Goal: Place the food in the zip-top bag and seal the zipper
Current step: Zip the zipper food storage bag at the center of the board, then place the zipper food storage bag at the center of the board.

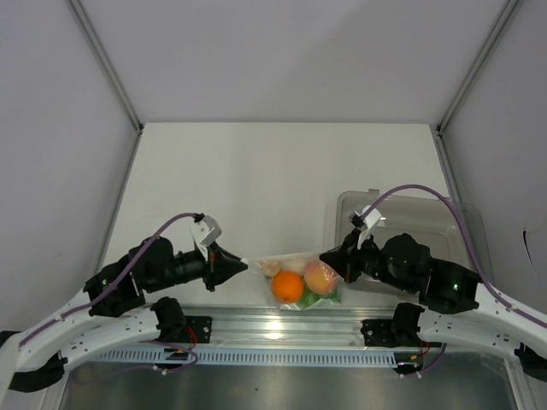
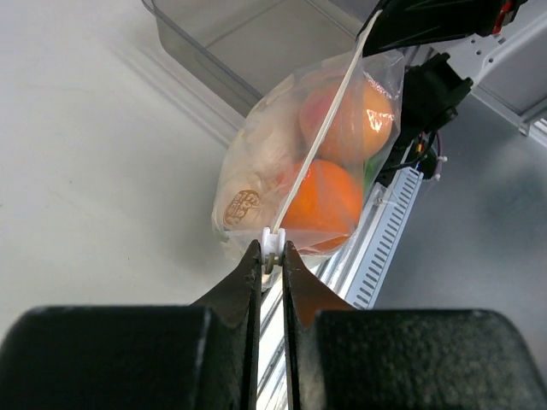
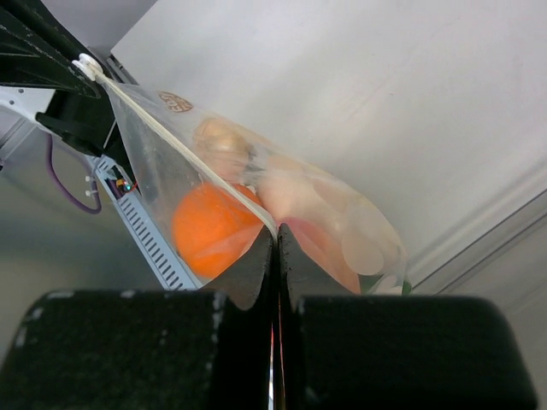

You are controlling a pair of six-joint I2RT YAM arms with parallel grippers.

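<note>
Tension runs along the zipper (image 2: pixel 318 141), drawn into a straight pale line between the two arms. The left gripper (image 2: pixel 272 256) is clenched on one end of the strip, where a small white slider (image 2: pixel 273 241) sits right at its tips; the right gripper (image 3: pixel 275 243) is pinched tight on the opposite end. Below that line, between both grippers, sags the zip-top bag (image 1: pixel 295 280) with several pieces inside: an orange (image 1: pixel 288 286) nearer the left gripper, a reddish-orange fruit (image 1: pixel 320 275) just under the right gripper, a pale egg-like piece (image 3: pixel 224 141) behind them, and a bit of green lettuce (image 1: pixel 323 299). A clear tray (image 1: pixel 410 213) rests on the tabletop (image 1: pixel 256 171) beyond the right gripper.
</note>
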